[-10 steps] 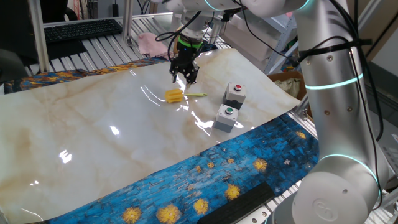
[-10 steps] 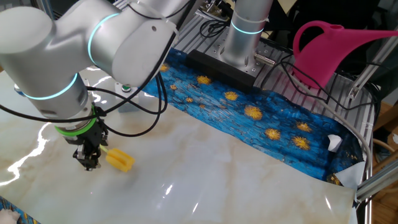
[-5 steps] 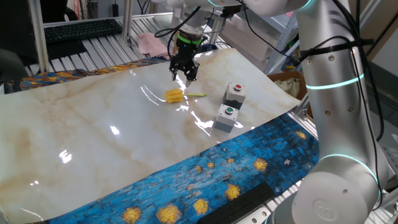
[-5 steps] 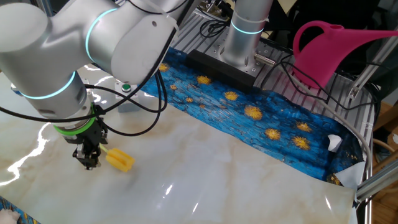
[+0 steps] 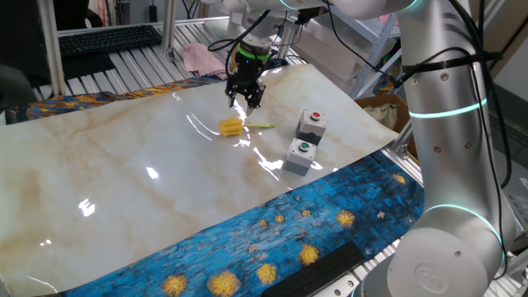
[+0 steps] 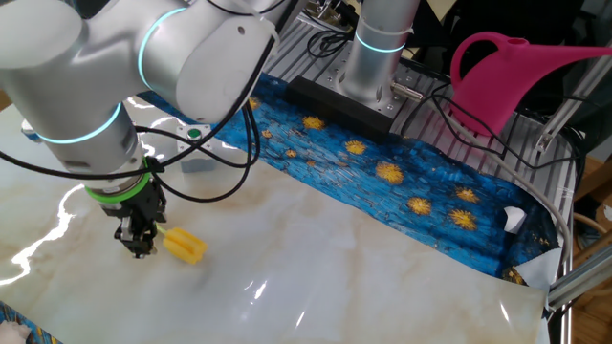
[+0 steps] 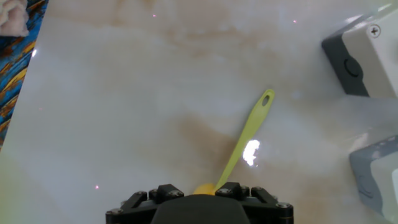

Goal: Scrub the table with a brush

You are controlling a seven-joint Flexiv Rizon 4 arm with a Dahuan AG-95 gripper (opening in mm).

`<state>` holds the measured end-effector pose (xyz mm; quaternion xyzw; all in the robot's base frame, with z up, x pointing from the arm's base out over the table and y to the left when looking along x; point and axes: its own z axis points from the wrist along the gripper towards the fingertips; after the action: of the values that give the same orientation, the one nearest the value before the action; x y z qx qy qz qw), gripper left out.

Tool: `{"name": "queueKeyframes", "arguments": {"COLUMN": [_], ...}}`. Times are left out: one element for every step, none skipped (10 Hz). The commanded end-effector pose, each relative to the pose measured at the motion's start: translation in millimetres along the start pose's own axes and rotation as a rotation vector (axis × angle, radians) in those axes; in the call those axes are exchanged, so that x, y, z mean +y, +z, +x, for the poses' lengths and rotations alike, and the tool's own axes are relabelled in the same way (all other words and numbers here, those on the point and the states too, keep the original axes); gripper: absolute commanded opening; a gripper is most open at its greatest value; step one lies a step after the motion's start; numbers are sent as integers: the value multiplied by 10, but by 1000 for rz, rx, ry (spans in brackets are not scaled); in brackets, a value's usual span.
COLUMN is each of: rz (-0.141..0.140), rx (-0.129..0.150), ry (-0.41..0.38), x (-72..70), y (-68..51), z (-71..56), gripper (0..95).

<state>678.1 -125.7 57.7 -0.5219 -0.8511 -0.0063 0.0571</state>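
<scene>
Black gripper [image 5: 245, 100] above brush [image 5: 232, 127], empty

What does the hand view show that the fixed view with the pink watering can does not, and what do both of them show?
Only the hand view shows the brush's thin handle, ending in a small hole, lying on the table, with two grey button boxes at the right edge.

Only the watering-can view shows the pink watering can, the arm's base and the whole gripper hanging beside the brush head; there the handle is hidden.

Both show the yellow brush head and the pale marbled table top.
</scene>
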Motion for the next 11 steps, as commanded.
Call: {"name": "queueKeyframes", "arguments": {"rz": [33,43,43,42,38,34,33,35,28,22,20], "rx": [21,23,24,23,21,15,9,-2,-13,-9,-20], "ry": [-145,-193,-207,-236,-246,-253,-261,-268,-280,-290,-286], "x": [13,13,13,13,13,13,13,13,13,13,13], "y": [0,0,0,0,0,0,0,0,0,0,0], "z": [-8,-8,-8,-8,-8,-8,-8,-8,-8,-8,-8], "gripper": [0,0,0,0,0,0,0,0,0,0,0]}}
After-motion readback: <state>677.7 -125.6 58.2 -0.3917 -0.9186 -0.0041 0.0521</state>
